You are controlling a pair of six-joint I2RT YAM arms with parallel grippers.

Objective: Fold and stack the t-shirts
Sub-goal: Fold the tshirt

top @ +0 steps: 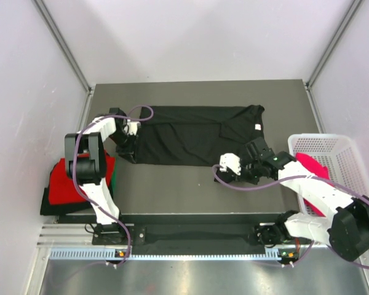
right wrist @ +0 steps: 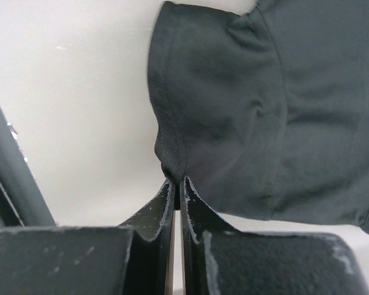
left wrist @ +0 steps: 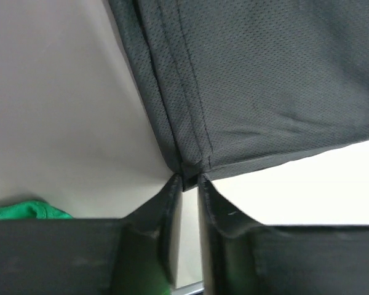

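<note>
A black t-shirt [top: 190, 138] lies folded lengthwise across the dark table, its neck and white label towards the right. My left gripper [top: 128, 151] sits at the shirt's near left corner. In the left wrist view the left gripper [left wrist: 189, 179] has its jaws drawn in on the hem corner of the black t-shirt [left wrist: 264, 80]. My right gripper [top: 254, 151] is at the near right end, by the sleeve. In the right wrist view the right gripper [right wrist: 176, 179] is shut on a pinched fold of the black t-shirt [right wrist: 246, 110].
A red t-shirt [top: 64, 184] lies at the table's left edge, over dark cloth, with a green t-shirt [left wrist: 24, 211] showing beside it. A white mesh basket [top: 323, 140] at the right holds a magenta-pink t-shirt [top: 312, 166]. Metal frame posts stand at the back corners.
</note>
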